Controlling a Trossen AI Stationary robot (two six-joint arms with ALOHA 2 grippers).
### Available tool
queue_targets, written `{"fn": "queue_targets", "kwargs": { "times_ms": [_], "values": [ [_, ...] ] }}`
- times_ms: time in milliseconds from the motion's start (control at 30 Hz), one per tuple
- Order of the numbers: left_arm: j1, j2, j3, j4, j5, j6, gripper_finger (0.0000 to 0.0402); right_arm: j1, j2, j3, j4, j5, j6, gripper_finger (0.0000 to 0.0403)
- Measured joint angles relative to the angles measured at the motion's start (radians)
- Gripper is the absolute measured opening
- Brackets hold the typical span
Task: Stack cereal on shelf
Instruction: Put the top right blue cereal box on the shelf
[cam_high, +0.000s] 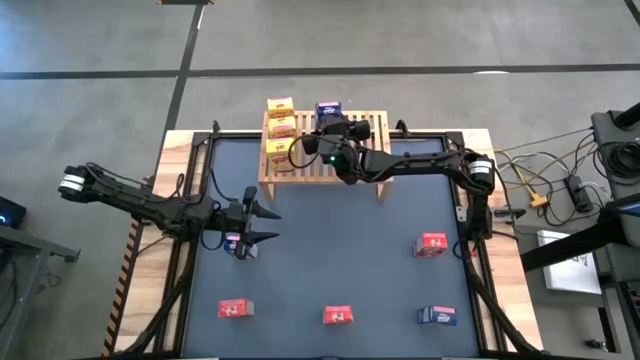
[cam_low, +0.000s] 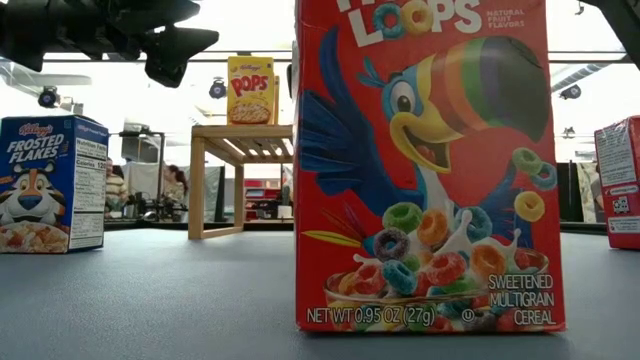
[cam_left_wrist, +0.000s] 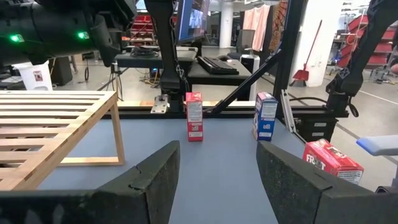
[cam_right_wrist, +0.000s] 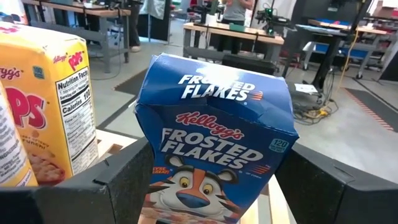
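Blue cereal box (cam_right_wrist: 214, 155) btwn right gripper (cam_right_wrist: 211, 186) fingers (cam_right_wrist: 102, 186), on shelf (cam_high: 300, 165).

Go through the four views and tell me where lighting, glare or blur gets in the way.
Low view: bright ceiling lights wash out the room behind the shelf, and the red Froot Loops box fills the frame, its top cropped. Right wrist view: glare whitens the top flap of the blue Frosted Flakes box. Left wrist view: the near fingers look soft. High view: evenly lit.
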Motion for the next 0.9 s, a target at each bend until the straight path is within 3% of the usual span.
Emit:
{"fn": "queue_targets", "kwargs": {
  "times_ms": [533,900],
  "values": [
    [0.000,0.000,0.000,0.000,-0.003,0.000,0.0197,0.000,0.000,-0.001,-0.001,-0.007,-0.007,0.0293],
    [0.000,0.000,0.000,0.000,-0.003,0.000,0.0197,0.001,-0.001,-0.002,-0.013,-0.012,-0.008,0.0316]
  ]
}}
